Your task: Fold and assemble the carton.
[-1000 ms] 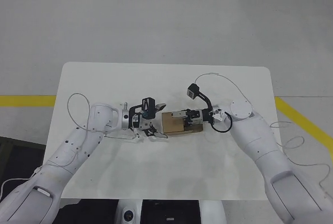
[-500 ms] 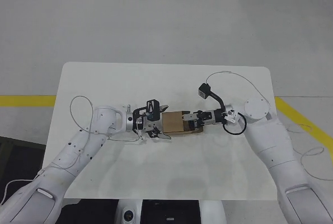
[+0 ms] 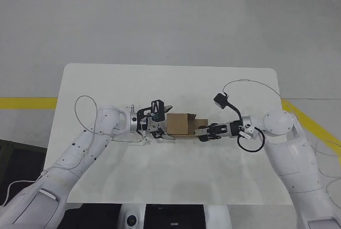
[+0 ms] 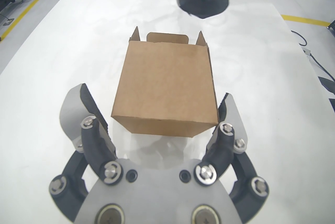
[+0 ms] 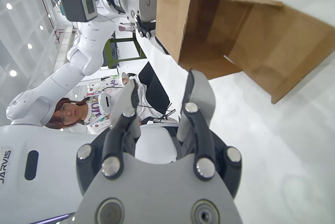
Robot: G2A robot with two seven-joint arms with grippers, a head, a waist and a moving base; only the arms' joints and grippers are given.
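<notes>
1. The carton (image 3: pixel 180 123) lies on its side on the white table (image 3: pixel 101 80), at the centre of the frame in the top view. Its closed end is turned to the left arm, and its open end, flaps still out, to the right arm.
2. The right gripper (image 3: pixel 202 133), which was pressed in at the open end a second ago, is now drawn back toward the right of the frame. It is placed just beside the lower flap, and its fingers (image 5: pixel 199 91) are parted with nothing between them.
3. Over the same second the left gripper (image 4: pixel 155 99) is brought closer to the closed end. Its fingers are spread wide on either side of that end, and no clamping is seen.
4. The body is judged to be squared up into a box. The flaps at the open end are not yet folded in, so closing that end is judged to be the remaining work.
</notes>
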